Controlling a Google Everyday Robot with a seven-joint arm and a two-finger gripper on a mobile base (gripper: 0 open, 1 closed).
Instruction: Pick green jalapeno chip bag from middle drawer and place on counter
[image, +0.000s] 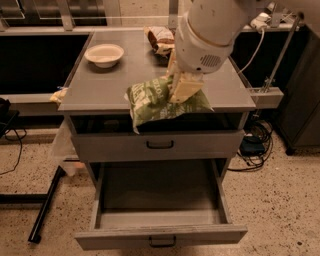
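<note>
My gripper is shut on the green jalapeno chip bag and holds it over the front edge of the counter. The bag is crumpled, light and dark green with pale print, and its lower corner hangs past the counter's front lip. The white arm reaches down from the upper right and hides part of the bag. The middle drawer is pulled fully out below and shows nothing inside. Its small black pull handle is at the front.
A white bowl sits at the counter's back left. A brown-and-cream chip bag lies at the back centre, partly behind the arm. The handled drawer above is closed. Cables lie on the floor to the right.
</note>
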